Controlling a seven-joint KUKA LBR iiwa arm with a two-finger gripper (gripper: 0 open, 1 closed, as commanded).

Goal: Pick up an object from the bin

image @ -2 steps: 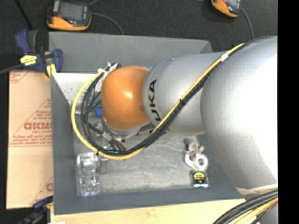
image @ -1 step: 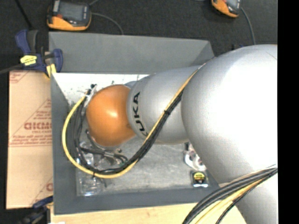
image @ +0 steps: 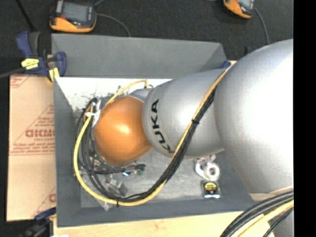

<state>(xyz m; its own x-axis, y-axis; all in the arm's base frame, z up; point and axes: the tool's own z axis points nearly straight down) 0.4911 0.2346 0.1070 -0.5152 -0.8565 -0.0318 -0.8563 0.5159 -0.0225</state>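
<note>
Rightward of the orange wrist cover (image: 121, 130) lies a white ring (image: 207, 170)

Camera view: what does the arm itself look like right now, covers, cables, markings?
The smooth, rounded silver-grey metal arm carries black KUKA lettering on its forward link. A glossy orange dome cover caps the wrist. A yellow cable runs along the arm and loops round the wrist, with a bundle of thin black cables beside the cover.
</note>
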